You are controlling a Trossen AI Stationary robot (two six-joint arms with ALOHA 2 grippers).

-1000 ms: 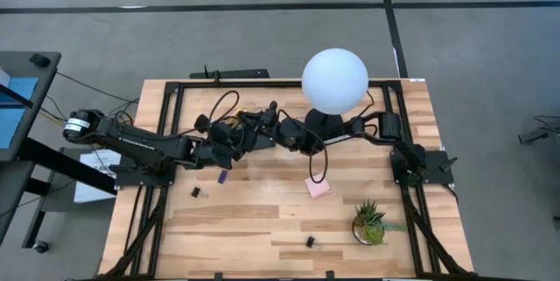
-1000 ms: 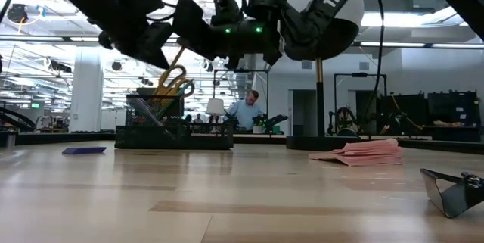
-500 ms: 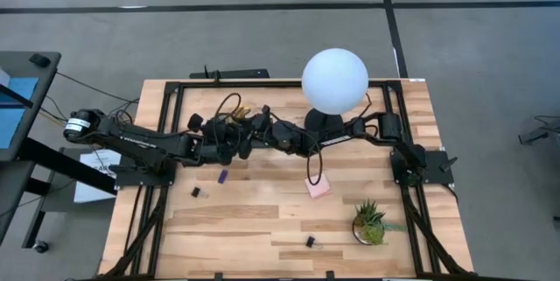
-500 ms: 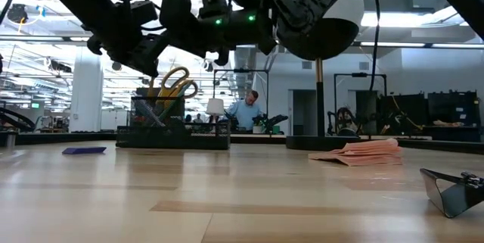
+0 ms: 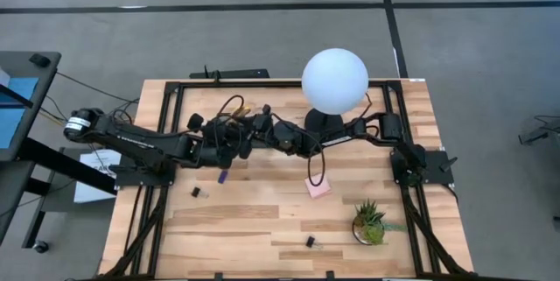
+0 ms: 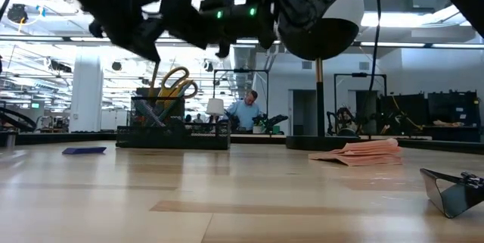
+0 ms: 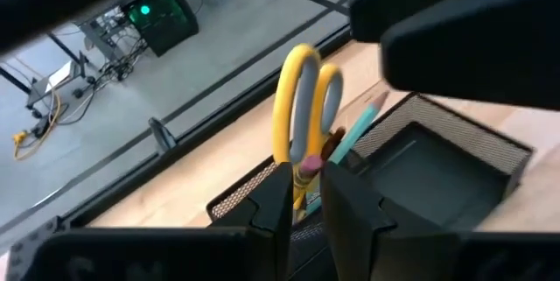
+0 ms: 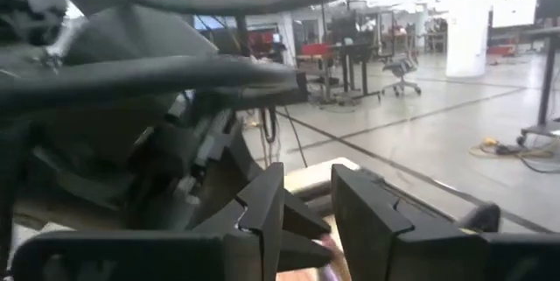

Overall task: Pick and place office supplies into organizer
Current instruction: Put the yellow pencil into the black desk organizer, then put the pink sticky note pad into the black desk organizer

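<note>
The black mesh organizer (image 7: 411,163) stands at the table's far side, under both arms; in the low view the organizer (image 6: 172,126) shows its pen cup on the left. The cup holds the yellow-handled scissors (image 7: 302,97) and a teal pen (image 7: 354,132). My left gripper (image 7: 306,195) hovers over the cup, shut on a yellow pencil (image 7: 304,176). My right gripper (image 8: 306,202) hangs beside it above the organizer, open with a narrow gap, holding nothing. The pink sticky-note pad (image 5: 318,187), a small purple piece (image 5: 222,176) and two black clips (image 5: 198,192) (image 5: 310,241) lie on the table. My left gripper pinches the yellow pencil just below its pink eraser end (image 7: 308,165), between the two fingers. The fingers come from the left, tilted somewhat downward. The pencil hangs about upright below them (image 6: 155,76), its lower end reaching down at the pen cup's rim; whether it touches the cup cannot be told.
The white globe lamp (image 5: 334,80) stands at the far edge, right of the organizer, its base under the right arm. A small potted plant (image 5: 371,222) sits at the near right. The near half of the wooden table (image 5: 254,228) holds only the small loose items.
Both grippers have risen a little above the organizer and shifted toward the table's left. The left gripper has kept its hold on the pencil, which now hangs more upright over the pen cup. Things on the table have not moved.
</note>
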